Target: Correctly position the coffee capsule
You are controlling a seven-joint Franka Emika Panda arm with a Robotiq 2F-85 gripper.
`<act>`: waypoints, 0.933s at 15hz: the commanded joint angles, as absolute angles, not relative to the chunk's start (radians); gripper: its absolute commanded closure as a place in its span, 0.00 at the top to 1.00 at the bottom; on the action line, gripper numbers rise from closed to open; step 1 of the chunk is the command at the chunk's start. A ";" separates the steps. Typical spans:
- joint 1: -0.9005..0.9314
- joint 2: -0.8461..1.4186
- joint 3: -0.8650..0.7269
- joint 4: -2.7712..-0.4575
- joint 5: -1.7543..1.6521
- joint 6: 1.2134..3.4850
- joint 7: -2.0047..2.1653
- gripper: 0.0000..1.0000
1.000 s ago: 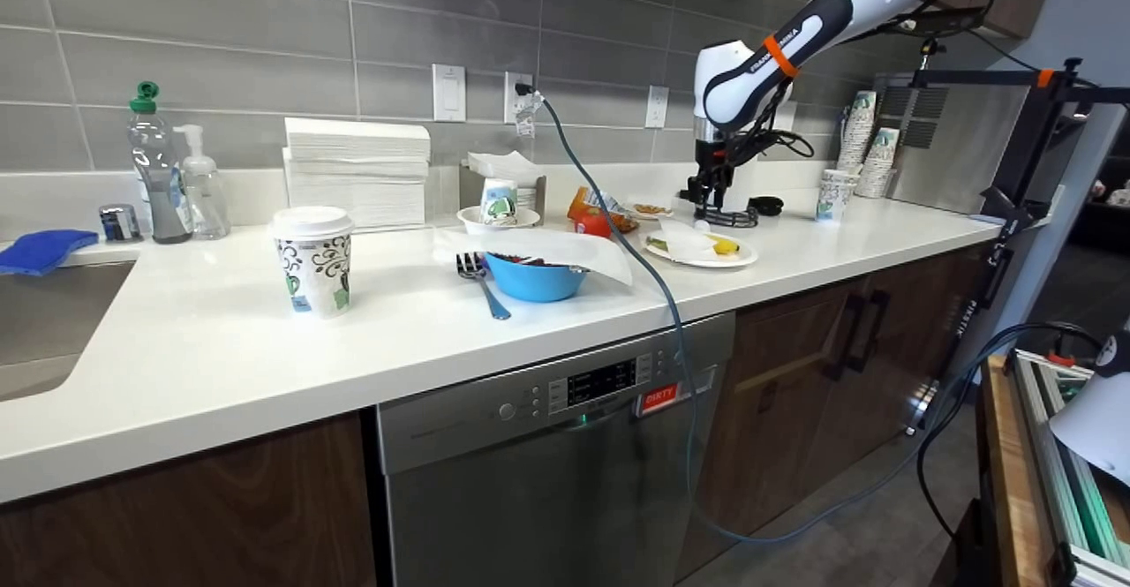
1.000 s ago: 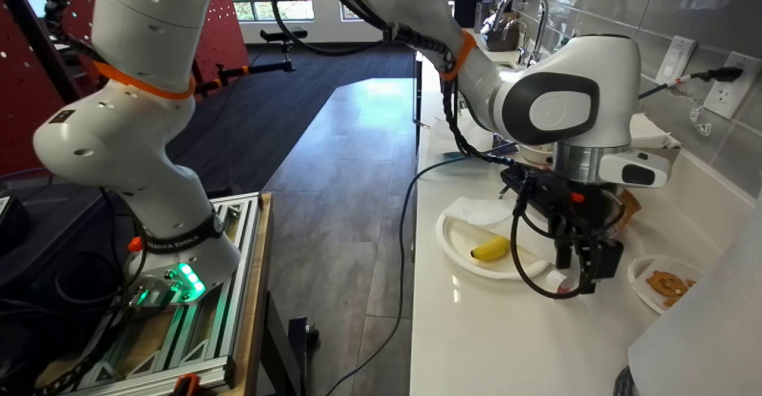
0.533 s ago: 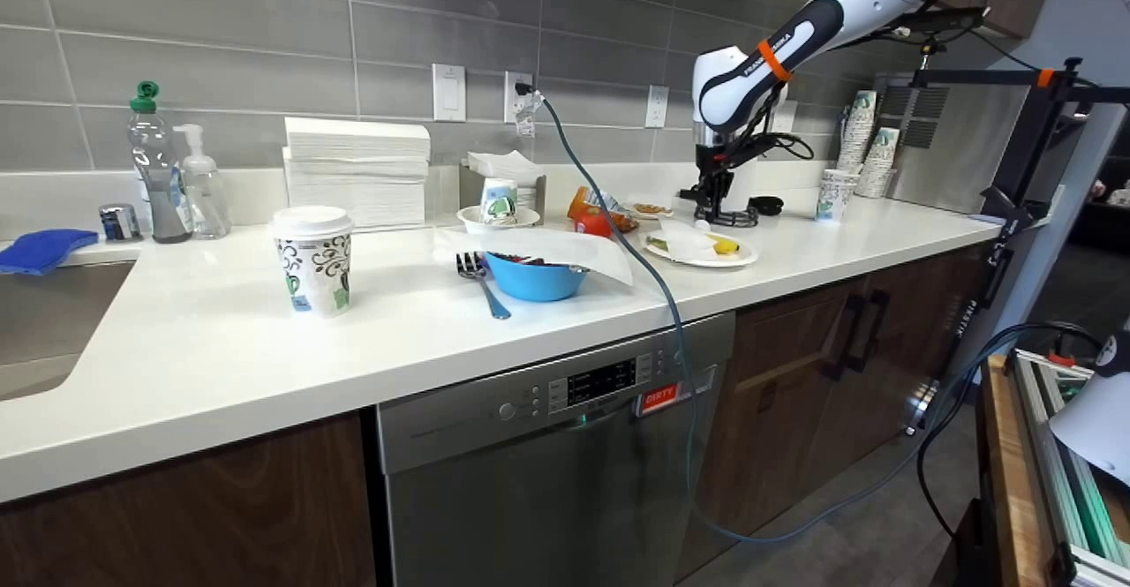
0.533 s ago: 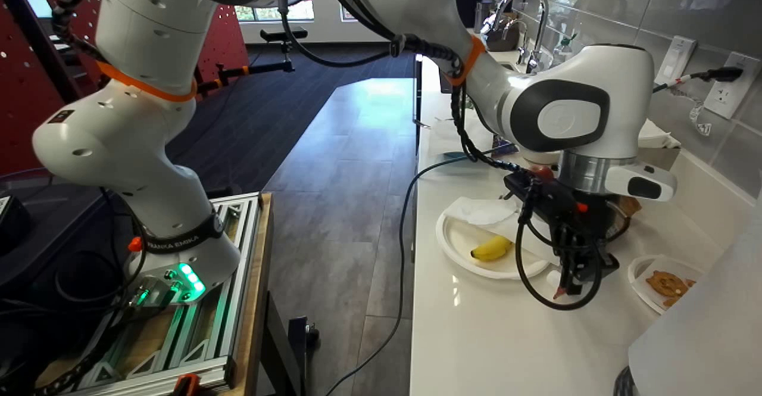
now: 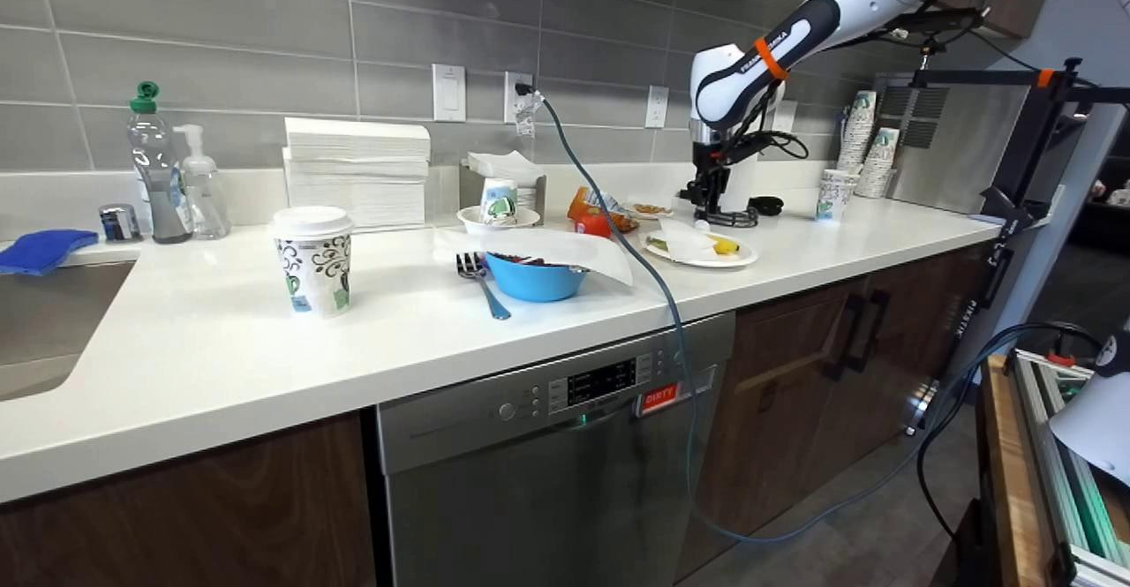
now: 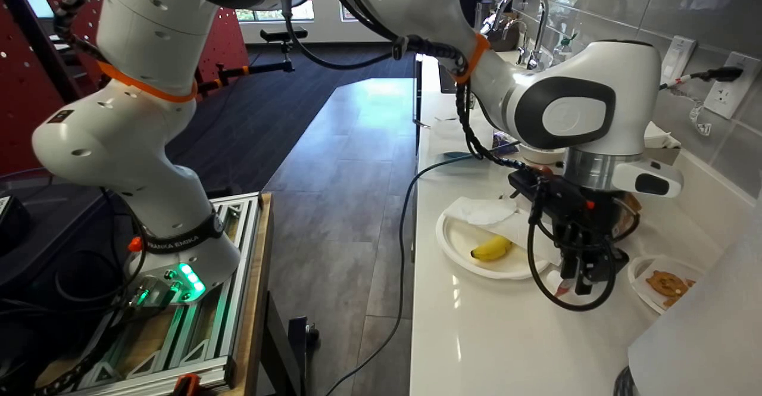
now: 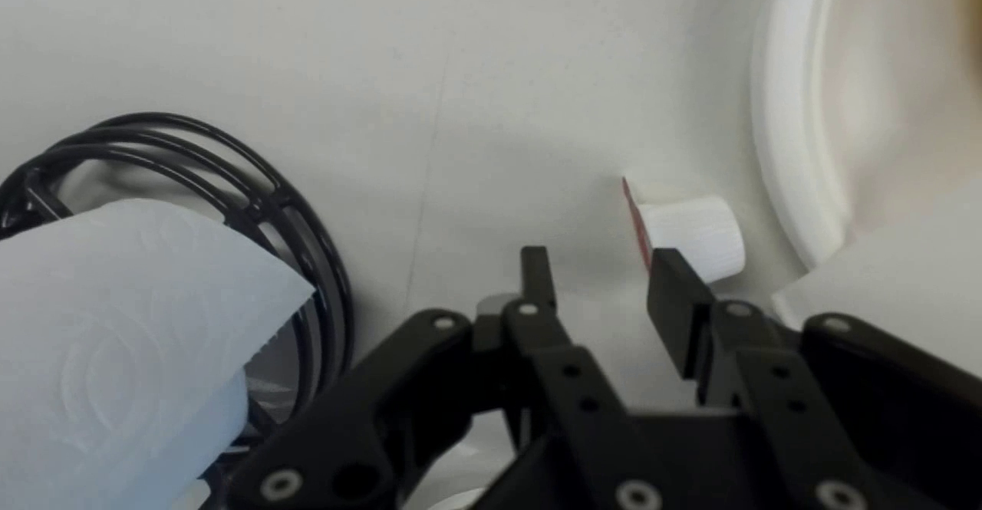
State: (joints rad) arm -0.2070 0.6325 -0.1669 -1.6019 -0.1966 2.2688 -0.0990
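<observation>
Two fingers (image 7: pixel 678 307) hung spread with nothing between 'em, probably so the gripper (image 7: pixel 604 274) could straddle the capsule (image 7: pixel 696 230) lying on its side.

I'm counting one capsule (image 7: pixel 690 235) centre-right in the wrist view, two bottles (image 5: pixel 161 183) upper left in an exterior view.

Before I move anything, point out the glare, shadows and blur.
Wrist view: a soft shadow beside the coffee capsule; the banana, cropped at the edge, is blurred. In an exterior view: glare streaks on the counter, bright sheen on the floor.
</observation>
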 commanded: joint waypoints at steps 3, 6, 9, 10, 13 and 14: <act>-0.235 0.618 -0.129 -1.603 -0.157 2.244 -0.219 0.33; -0.238 0.630 -0.129 -1.589 -0.158 2.226 -0.253 0.30; -0.253 0.640 -0.119 -1.576 -0.150 2.195 -0.302 0.28; -0.260 0.641 -0.111 -1.574 -0.142 2.175 -0.328 0.29; -0.275 0.643 -0.096 -1.564 -0.127 2.131 -0.383 0.37; -0.278 0.644 -0.093 -1.562 -0.123 2.125 -0.397 0.36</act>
State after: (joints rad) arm -0.2534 0.6287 -0.1171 -1.5953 -0.1498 2.1784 -0.3351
